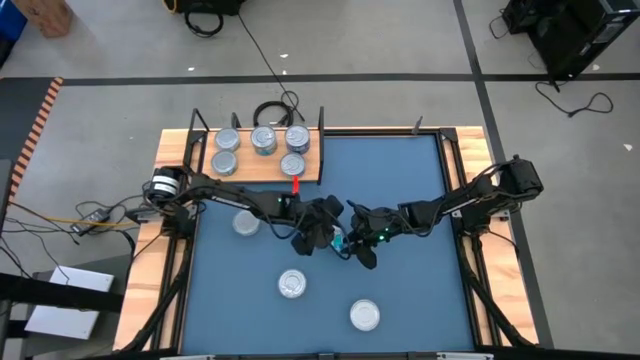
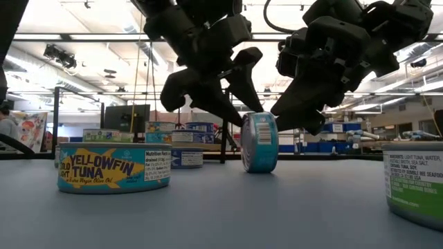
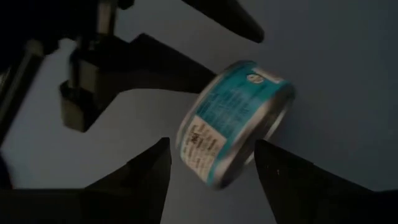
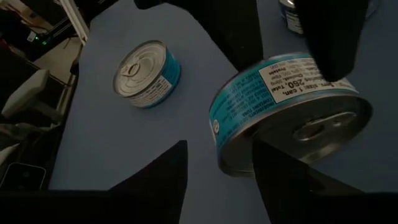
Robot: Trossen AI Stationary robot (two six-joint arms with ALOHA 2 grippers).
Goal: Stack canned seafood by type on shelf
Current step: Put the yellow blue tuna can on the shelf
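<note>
My two pincers crowd the middle of the bench: my left pincer and right pincer both hang open, close around a teal tin standing on its edge, so little room is left between them. Near my left arm a tin lies on the blue mat. Toward the front, two more tins sit well apart, with open mat around them. The shelf carries five tins.

Wrist views dim w/ motion blur; low view backlit by ceiling lights
</note>
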